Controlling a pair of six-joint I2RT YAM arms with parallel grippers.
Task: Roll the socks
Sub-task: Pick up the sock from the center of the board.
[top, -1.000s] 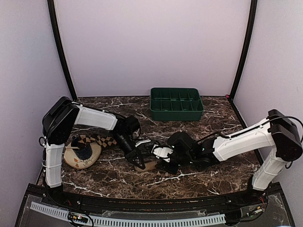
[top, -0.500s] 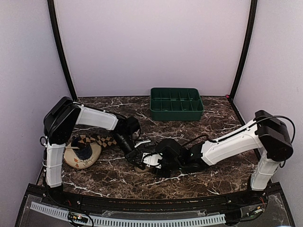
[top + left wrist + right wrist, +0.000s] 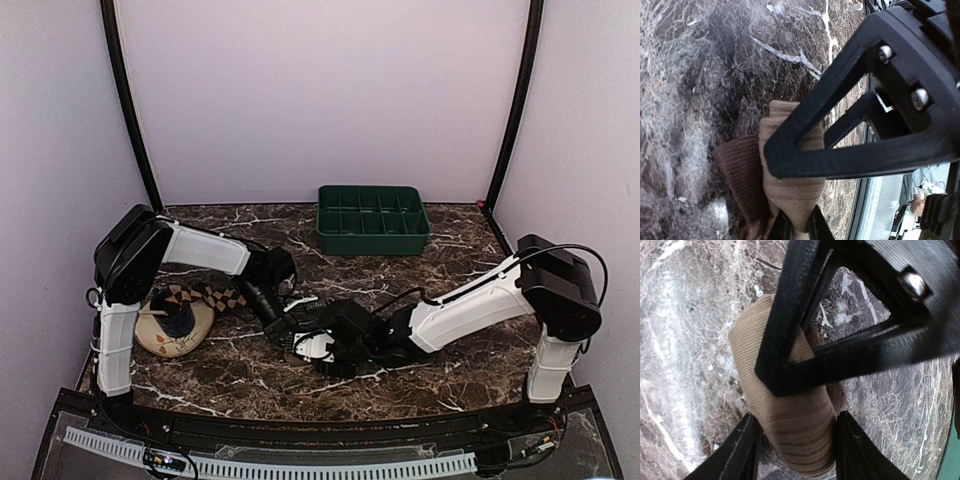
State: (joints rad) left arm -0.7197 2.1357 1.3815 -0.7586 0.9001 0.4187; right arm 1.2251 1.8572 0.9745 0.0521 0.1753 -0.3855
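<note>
I find the tan sock on the marble table, near the front and middle where both arms meet, bunched into a fat bundle. The left gripper is clenched on a thin end of it, and the right gripper is closing on the bundle with a finger to each side (the two sit so close that each crowds the other's camera). The checked socks lie well apart, draped over the dish at the left.
</note>
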